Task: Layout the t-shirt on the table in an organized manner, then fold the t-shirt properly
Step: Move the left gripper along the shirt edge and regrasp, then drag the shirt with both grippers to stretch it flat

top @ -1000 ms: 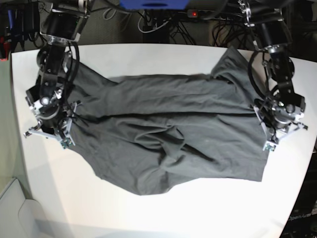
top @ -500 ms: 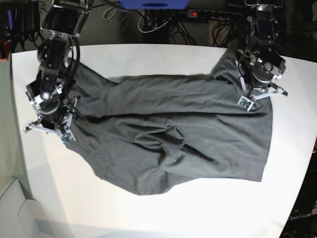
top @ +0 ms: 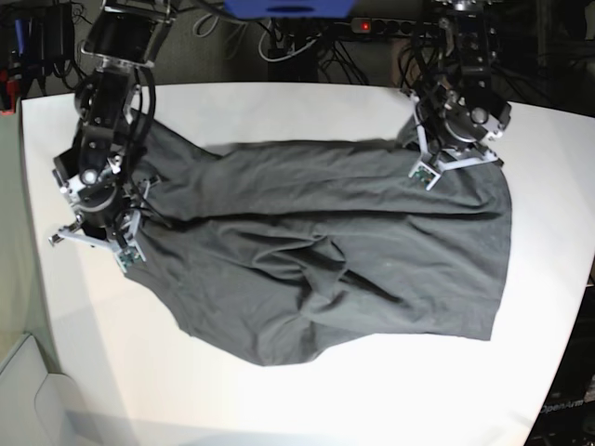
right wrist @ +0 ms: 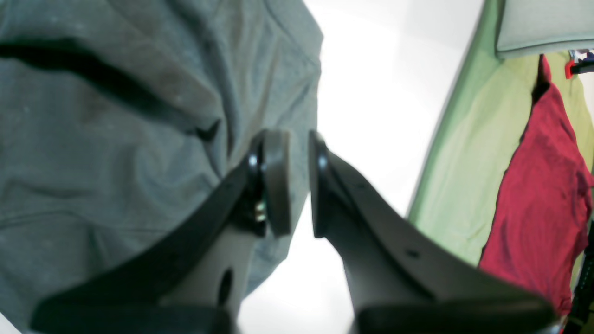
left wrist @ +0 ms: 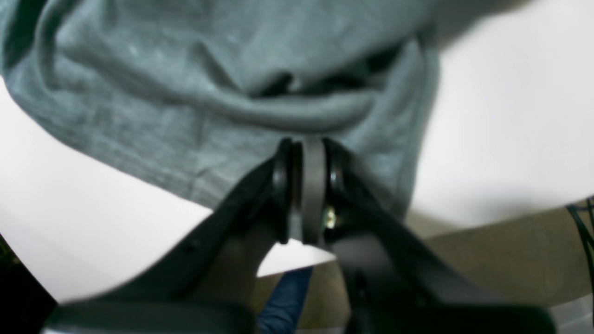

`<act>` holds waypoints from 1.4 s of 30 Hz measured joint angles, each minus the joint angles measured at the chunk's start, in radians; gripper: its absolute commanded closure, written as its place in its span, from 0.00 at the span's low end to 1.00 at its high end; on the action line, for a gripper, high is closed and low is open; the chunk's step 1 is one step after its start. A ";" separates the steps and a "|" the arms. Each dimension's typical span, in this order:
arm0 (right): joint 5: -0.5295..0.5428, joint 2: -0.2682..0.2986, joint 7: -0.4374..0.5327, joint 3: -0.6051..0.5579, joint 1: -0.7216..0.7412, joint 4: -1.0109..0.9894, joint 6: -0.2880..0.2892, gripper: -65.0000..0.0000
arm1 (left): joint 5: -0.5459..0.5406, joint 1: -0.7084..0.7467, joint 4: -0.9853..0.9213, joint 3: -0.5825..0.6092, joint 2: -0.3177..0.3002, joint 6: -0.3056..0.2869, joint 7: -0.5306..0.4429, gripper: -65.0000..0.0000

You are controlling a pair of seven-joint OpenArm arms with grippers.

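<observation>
The white table (top: 279,390) carries the t-shirt (top: 316,251), spread wrinkled between both grippers. It looks soft, light and limp, best pinched at hems or corners. The left gripper (left wrist: 304,153), pressed closed, hovers above the cloth; the right gripper (right wrist: 299,185), narrowly parted and empty, hangs just beside the edge. Only the base view shows the whole garment.

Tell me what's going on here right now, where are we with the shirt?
The t-shirt lies spread but wrinkled across the table, not yet folded. The left gripper sits shut over the shirt's far corner, on the base view's right; it pinches no cloth. The right gripper is at the shirt's opposite edge, pads slightly apart with nothing visible between them.
</observation>
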 measured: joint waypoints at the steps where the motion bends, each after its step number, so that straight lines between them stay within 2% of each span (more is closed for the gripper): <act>1: 0.000 0.000 0.000 0.000 0.000 0.000 0.000 0.90 | -0.003 -0.009 -0.019 0.000 -0.008 0.003 -0.012 0.94; 7: 0.000 0.000 0.001 0.000 0.000 0.000 0.000 0.90 | -0.047 -0.040 -0.122 -0.008 -0.124 0.014 -0.196 0.94; 12: 0.000 0.000 0.000 0.000 0.001 0.000 0.000 0.90 | -0.023 -0.116 -0.227 -0.012 -0.244 0.013 -0.176 0.94; 14: 0.000 0.000 0.000 -0.001 0.000 0.000 0.000 0.90 | -0.008 -0.121 -0.246 -0.028 -0.273 0.013 -0.159 0.94; 18: 0.000 0.000 0.001 -0.003 0.001 0.000 0.000 0.90 | -0.002 -0.149 -0.294 -0.099 -0.293 0.003 -0.131 0.94; 26: 0.001 0.000 0.000 -0.008 0.000 0.000 0.000 0.90 | -0.001 -0.165 -0.312 -0.112 -0.322 -0.001 -0.119 0.94; 27: 0.001 0.000 0.000 -0.008 0.001 0.000 0.000 0.90 | -0.012 -0.165 -0.312 -0.121 -0.331 -0.018 -0.119 0.94; 33: 0.000 0.000 0.003 -0.010 0.009 0.000 0.000 0.90 | 0.001 -0.180 -0.315 -0.246 -0.380 -0.014 -0.106 0.94; 40: 0.010 0.002 0.008 -0.087 0.112 -0.181 0.000 0.90 | -0.006 -0.210 -0.194 -0.307 -0.357 -0.014 -0.092 0.94; 42: -0.004 0.002 -0.004 -0.084 0.170 -0.277 0.002 0.90 | 0.020 -0.250 -0.170 -0.307 -0.320 -0.011 -0.080 0.94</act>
